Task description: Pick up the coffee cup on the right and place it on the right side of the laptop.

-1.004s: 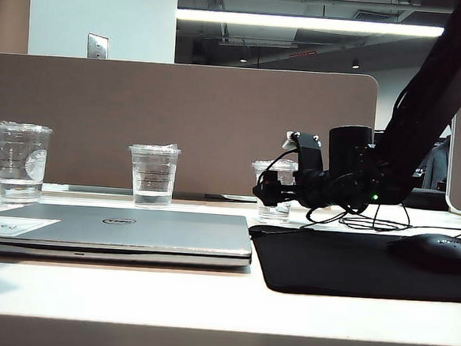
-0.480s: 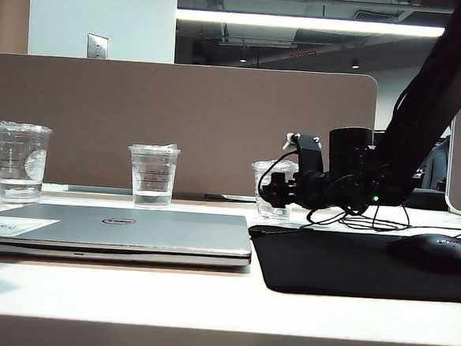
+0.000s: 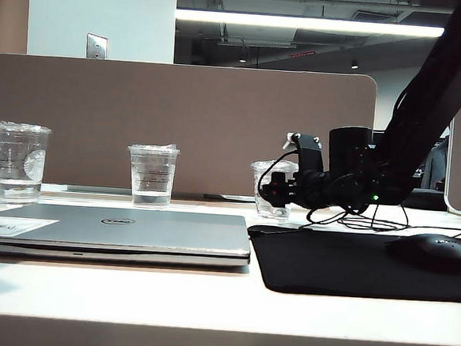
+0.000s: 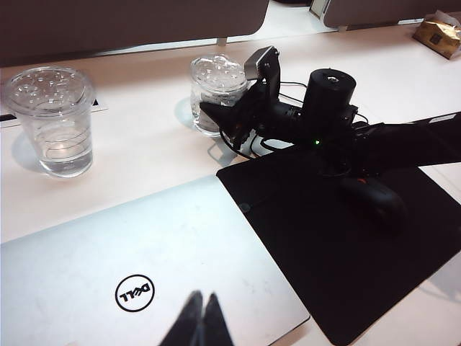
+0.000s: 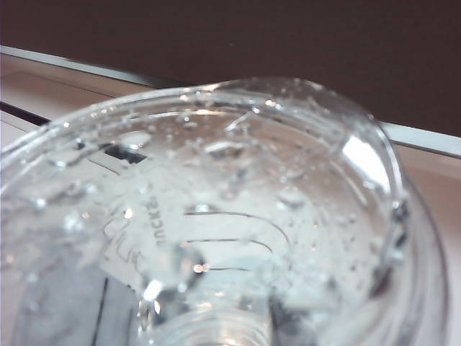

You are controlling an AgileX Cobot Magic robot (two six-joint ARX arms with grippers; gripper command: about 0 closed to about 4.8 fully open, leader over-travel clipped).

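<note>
1. The coffee cup (image 3: 274, 189) is standing upright on the white worktop (image 3: 206, 298) right of centre in the exterior view, just behind the far left corner of the black mouse pad (image 3: 351, 264).
2. The right hand (image 3: 275, 190) is reaching in level from the right of that view and is clasping the coffee cup at its side, its dark fingers lying against the clear wall.
3. In the left wrist view the same right hand (image 4: 223, 119) is sitting against the coffee cup (image 4: 212, 90) in the upper middle of the frame.
4. The right wrist view is being filled by the cup's crinkly clear lid (image 5: 216, 216), beaded with droplets.
5. The laptop (image 3: 115, 232) is lying closed at the lower left of the exterior view, its right edge just beside the mouse pad.
6. The left hand (image 4: 200, 324) is hovering over the laptop (image 4: 144, 274) at the bottom edge of the left wrist view, its two dark fingertips pressed together on nothing.
7. Two other clear cups (image 3: 153, 175) are standing behind the laptop, and a black mouse (image 3: 431, 252) is resting on the pad.
</note>
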